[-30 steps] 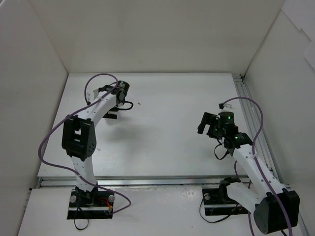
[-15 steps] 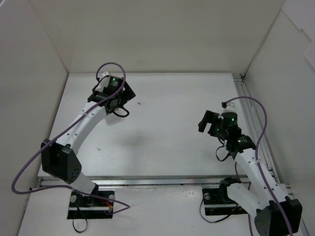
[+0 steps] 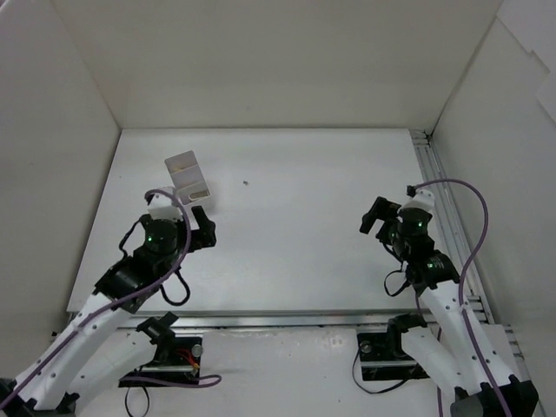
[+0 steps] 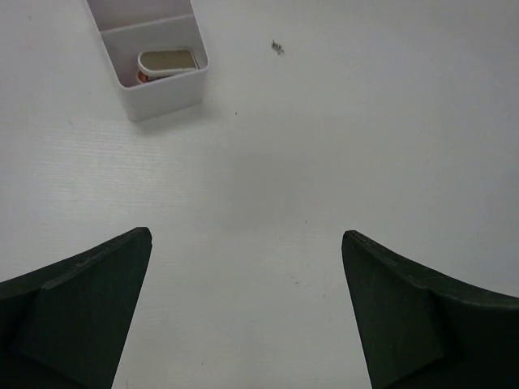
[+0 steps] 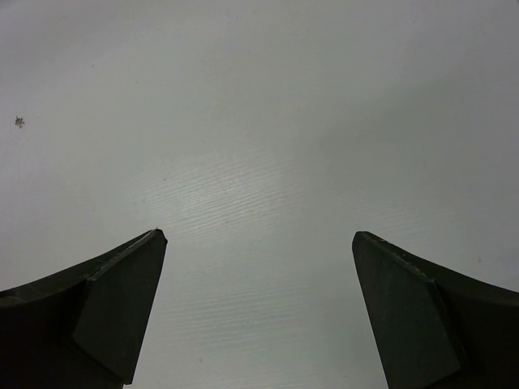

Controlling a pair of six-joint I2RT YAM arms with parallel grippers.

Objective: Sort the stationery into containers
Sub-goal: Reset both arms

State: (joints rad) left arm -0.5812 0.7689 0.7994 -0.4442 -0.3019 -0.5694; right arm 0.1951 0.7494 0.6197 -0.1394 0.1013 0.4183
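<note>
A white table (image 3: 287, 261) fills the scene. Above it, the left gripper (image 4: 246, 237) and the right gripper (image 5: 258, 236) each hover with fingers spread wide. A white divided organizer (image 3: 188, 180) stands at the far left, just beyond the left gripper. Its nearest compartment holds 1 beige block (image 4: 167, 61). A tiny dark speck (image 3: 247, 183) lies on the table to the organizer's right.

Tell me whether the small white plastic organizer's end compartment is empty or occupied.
Occupied: a stubby beige block lies inside the white plastic organizer, in its end compartment, seen by the left wrist camera.
</note>
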